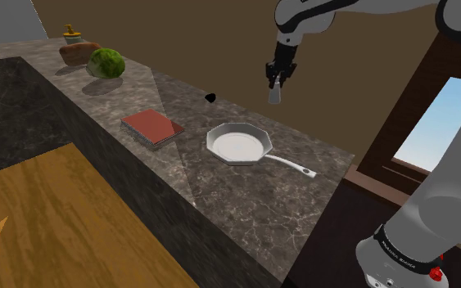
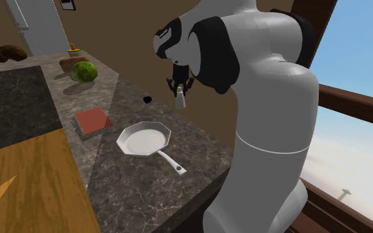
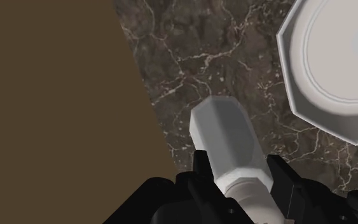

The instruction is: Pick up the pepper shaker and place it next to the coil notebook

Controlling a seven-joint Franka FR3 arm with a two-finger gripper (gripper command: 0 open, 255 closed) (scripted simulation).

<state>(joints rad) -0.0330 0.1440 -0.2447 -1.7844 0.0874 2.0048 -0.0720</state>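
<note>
As the black jaws clamp the narrow end of a pale grey, faceted pepper shaker point(image 1: 276, 92) point(image 2: 179, 98) point(image 3: 228, 143), the white robot arm with dark joints point(image 1: 327, 16) point(image 2: 271, 79) holds it in the air, clear of the dark, white-veined marble desk point(image 1: 245, 196) point(image 2: 132, 185) point(image 3: 196, 57). The shaker hangs wide end down, over the desk's edge along the plain brown wall point(image 1: 179, 41) point(image 3: 50, 95).

A white octagonal frying pan with a long handle point(image 1: 238, 144) point(image 2: 144, 140) point(image 3: 343, 63) lies flat on the desk near the shaker, toward the middle. Beside the pan, at the desk's edge away from the wall, rests a coil notebook with a red cover point(image 1: 151, 128) point(image 2: 92, 120), well apart from the shaker. A small black object point(image 1: 211, 96) point(image 2: 148, 99) sits on the desk close to the wall-side edge; what it is cannot be told.

Toward the desk's far end lie a round green leafy vegetable point(image 1: 106, 63) point(image 2: 84, 71) and, just behind it, a brown lumpy item point(image 1: 77, 53) point(image 2: 72, 61). An orange-brown wooden surface point(image 1: 48, 221) point(image 2: 19, 185) spreads below the desk on the notebook's side.
</note>
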